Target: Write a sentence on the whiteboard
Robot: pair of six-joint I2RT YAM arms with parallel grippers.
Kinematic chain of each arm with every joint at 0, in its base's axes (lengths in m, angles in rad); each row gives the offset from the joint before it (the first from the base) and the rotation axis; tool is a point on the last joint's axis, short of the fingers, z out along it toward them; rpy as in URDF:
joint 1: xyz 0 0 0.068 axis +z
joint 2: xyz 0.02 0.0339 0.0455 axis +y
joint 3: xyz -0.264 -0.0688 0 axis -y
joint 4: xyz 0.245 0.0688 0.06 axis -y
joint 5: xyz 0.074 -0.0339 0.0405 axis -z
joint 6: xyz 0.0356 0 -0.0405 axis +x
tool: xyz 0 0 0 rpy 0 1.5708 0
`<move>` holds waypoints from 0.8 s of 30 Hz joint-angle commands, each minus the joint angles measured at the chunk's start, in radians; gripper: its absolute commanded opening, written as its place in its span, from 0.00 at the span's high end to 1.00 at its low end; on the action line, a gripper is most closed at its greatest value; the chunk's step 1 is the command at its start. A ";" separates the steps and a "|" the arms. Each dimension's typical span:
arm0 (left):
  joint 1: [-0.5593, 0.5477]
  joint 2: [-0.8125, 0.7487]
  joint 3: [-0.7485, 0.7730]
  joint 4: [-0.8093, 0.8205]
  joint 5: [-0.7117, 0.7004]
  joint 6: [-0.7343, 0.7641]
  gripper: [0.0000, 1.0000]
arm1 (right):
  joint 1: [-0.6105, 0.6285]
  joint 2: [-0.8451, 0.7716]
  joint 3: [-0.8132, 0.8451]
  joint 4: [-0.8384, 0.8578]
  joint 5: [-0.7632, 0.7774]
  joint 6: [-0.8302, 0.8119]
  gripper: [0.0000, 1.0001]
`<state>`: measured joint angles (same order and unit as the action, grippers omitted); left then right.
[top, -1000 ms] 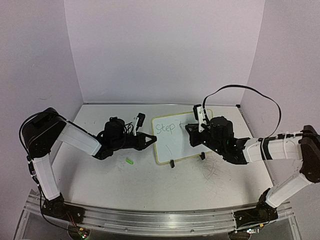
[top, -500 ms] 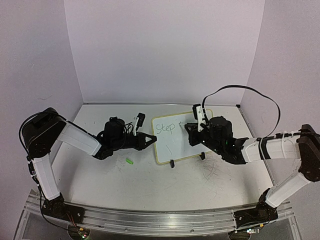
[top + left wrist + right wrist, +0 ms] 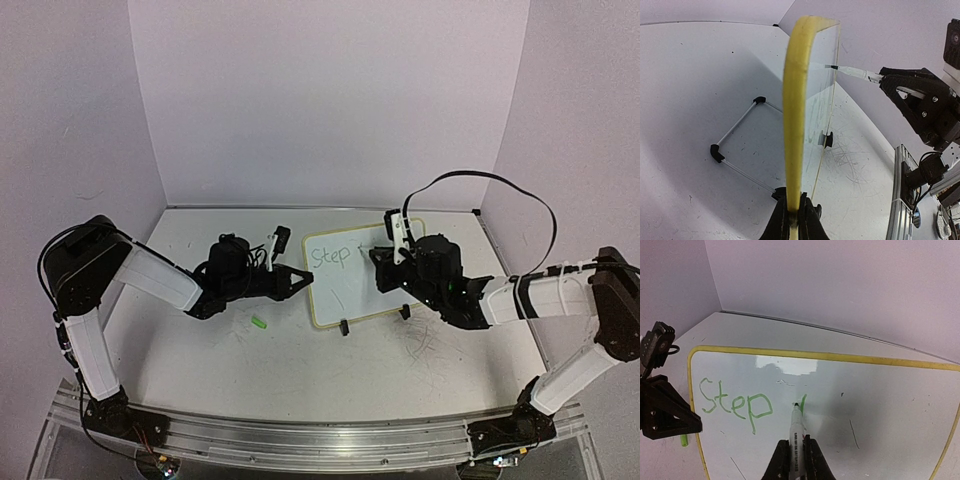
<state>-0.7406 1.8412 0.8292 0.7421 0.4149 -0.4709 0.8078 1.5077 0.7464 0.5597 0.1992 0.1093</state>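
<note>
The whiteboard stands tilted on its wire stand, its yellow rim seen edge-on in the left wrist view. My left gripper is shut on the rim's left edge. My right gripper is shut on a white marker, also seen from the side with its tip touching the board. Of the sentence, the green word "Step" and one short green stroke beside the tip are written. From above, the right gripper is at the board's upper right.
A small green cap lies on the table left of the board, also visible in the right wrist view. Grey scribbled scuffs mark the tabletop. The stand's black feet rest in front. Walls close in behind and at both sides.
The right arm has shifted very slightly with the marker still on the board. The left arm and the board have not moved.
</note>
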 commanded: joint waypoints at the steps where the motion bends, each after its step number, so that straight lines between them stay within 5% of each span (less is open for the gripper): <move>1: 0.002 -0.034 0.019 -0.014 -0.041 0.016 1.00 | -0.003 0.000 0.031 -0.026 0.101 0.019 1.00; 6: 0.002 -0.034 0.017 -0.014 -0.044 0.017 1.00 | -0.003 -0.069 -0.012 -0.023 0.168 0.033 1.00; 10: 0.002 -0.034 0.019 -0.015 -0.045 0.017 1.00 | -0.006 -0.147 -0.081 0.064 0.072 0.009 1.00; 17: 0.002 -0.033 0.021 -0.015 -0.043 0.015 1.00 | -0.030 -0.074 -0.049 0.041 -0.081 -0.008 1.00; 24: 0.002 -0.038 0.017 -0.017 -0.044 0.015 1.00 | -0.030 -0.063 -0.049 0.050 -0.001 0.002 1.00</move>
<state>-0.7410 1.8397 0.8293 0.7413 0.4152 -0.4698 0.7803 1.4475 0.6735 0.5735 0.1602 0.1129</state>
